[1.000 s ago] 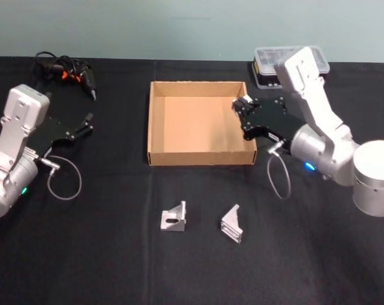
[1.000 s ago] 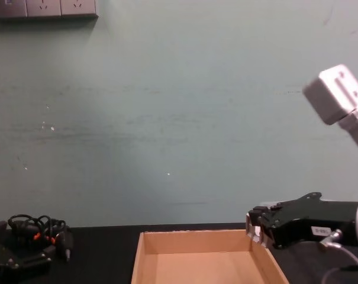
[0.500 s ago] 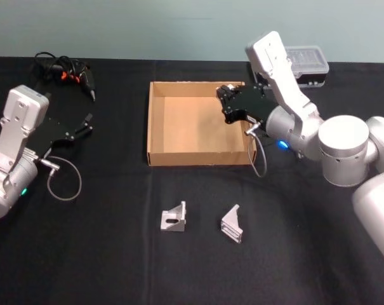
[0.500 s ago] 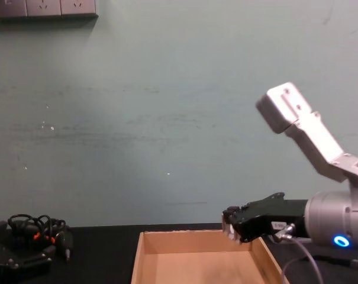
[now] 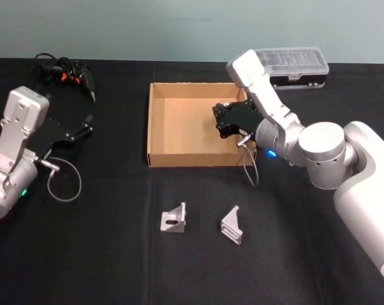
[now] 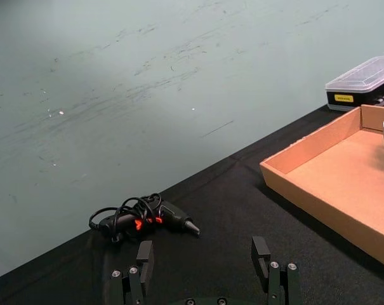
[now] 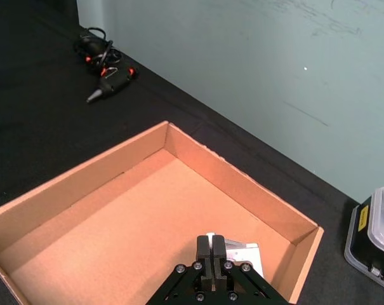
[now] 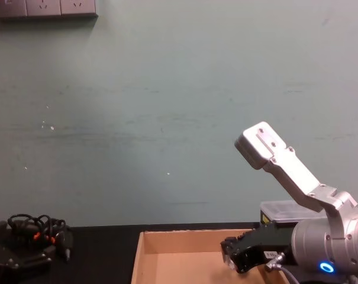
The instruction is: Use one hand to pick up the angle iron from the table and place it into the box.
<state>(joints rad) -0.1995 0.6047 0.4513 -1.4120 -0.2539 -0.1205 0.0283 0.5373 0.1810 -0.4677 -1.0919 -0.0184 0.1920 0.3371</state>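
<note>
Right gripper (image 5: pixel 221 122) clamped narrow on angle iron (image 7: pixel 245 253), low over box (image 5: pixel 201 155), right half. Pickup done; release not yet. Two more irons (image 5: pixel 172 218) on counter (image 5: pixel 84 254) before box. Left gripper (image 5: pixel 87 125) parked wide, far left.

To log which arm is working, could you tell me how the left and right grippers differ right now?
The left gripper is open and empty; the right gripper is shut on an angle iron. The left gripper hangs over the table, left of the box; the right gripper is above the box floor. Both are black.
</note>
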